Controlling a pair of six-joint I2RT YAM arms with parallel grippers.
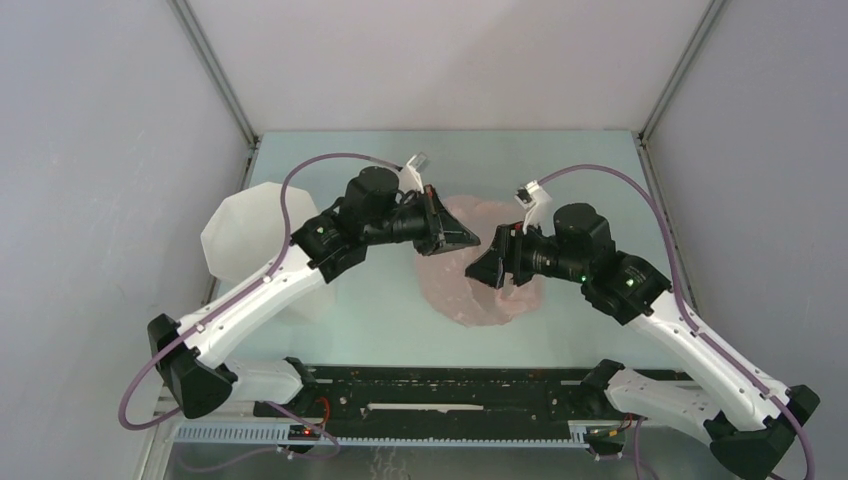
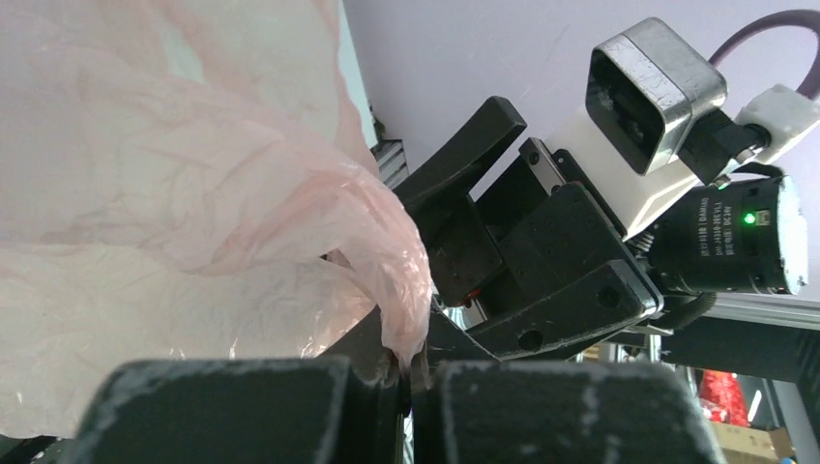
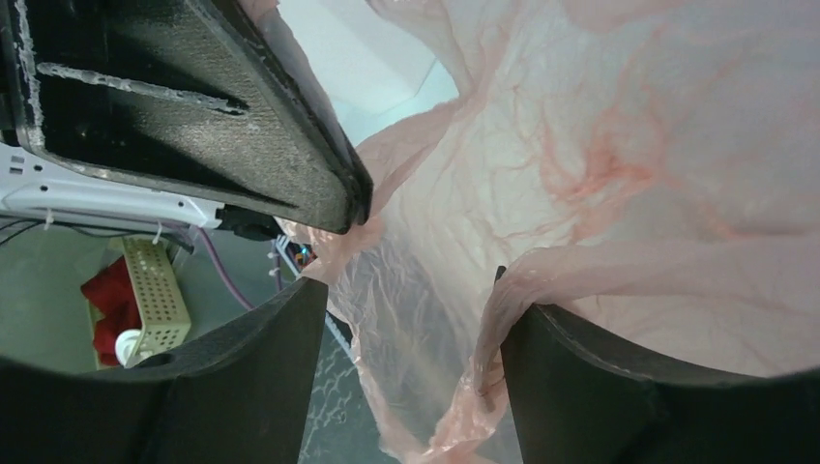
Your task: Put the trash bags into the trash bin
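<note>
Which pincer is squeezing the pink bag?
The left pincer: it is shut on the pink bag. The right pincer gapes open, with bag only draped over one finger.

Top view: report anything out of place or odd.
The pink trash bag hangs from the left claw above the table, outside the white bin at left. The left claw pinches a fold; the right claw is open, with film draped over one finger.

Right fingers [image 3: 242, 387]: spread apart along the bottom edge.
Pink bag [image 3: 619, 164]: wrinkled, translucent, fills centre and right; one fold drapes over the right-side finger's inner edge.
Left arm's finger [image 3: 174, 106]: dark, padded, upper left, tip against the bag.
Tabletop [image 3: 367, 68]: pale strip, top centre.
</note>
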